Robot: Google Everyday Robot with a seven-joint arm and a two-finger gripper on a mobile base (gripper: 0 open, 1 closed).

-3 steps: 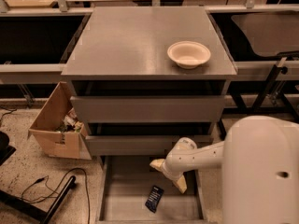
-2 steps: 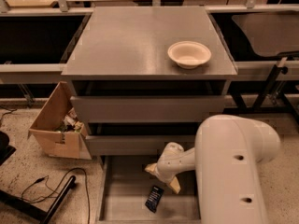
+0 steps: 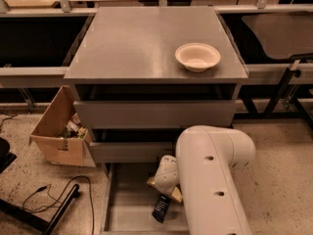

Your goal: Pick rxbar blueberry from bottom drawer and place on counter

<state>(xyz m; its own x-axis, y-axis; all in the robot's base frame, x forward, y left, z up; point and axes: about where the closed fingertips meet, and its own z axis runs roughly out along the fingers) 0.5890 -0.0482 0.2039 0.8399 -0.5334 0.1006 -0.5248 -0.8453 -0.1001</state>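
your gripper [image 3: 165,186] hangs in the bottom drawer [image 3: 128,214], just over the rxbar blueberry [image 3: 161,208]; it's fully open. an off-centre descent could shove the bar away.

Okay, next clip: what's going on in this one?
A one-armed robot is reaching into the open bottom drawer of a grey cabinet. Its gripper hangs low inside the drawer, just above a dark snack bar that lies on the drawer floor. Whether it touches the bar cannot be told. The bar is not yet on the counter, where a white bowl sits. A cardboard box stands on the floor beside the cabinet.
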